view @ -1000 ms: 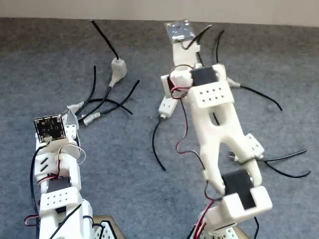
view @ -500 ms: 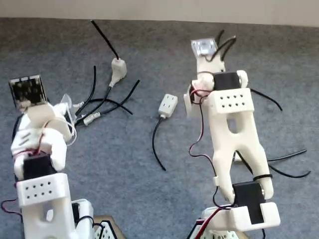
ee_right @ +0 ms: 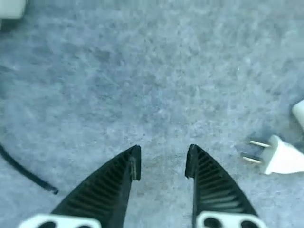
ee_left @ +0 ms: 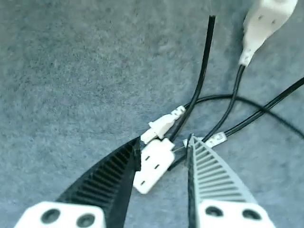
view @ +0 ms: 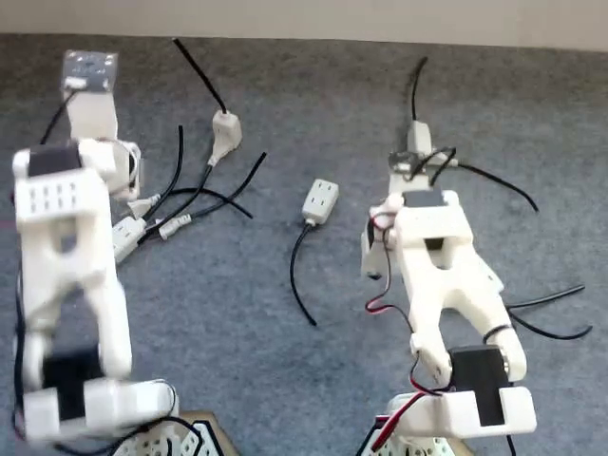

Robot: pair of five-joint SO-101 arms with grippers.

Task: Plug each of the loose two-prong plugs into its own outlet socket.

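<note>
Grey carpeted bench (view: 218, 313), strewn with cords.
A white outlet socket (view: 320, 200) lies mid-surface, with a two-prong plug (view: 224, 133) and tangled black cords (view: 204, 195) off to one side.

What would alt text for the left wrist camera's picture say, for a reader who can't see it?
The left gripper, open, straddles a white outlet socket lying on grey carpet. Past it lie tangled black cords, a small white plug, and another white cord end farther off.

Left arm (view: 66, 247), right arm (view: 442, 266): white shells, black servos (view: 475, 378), red wires (view: 388, 306).
</note>
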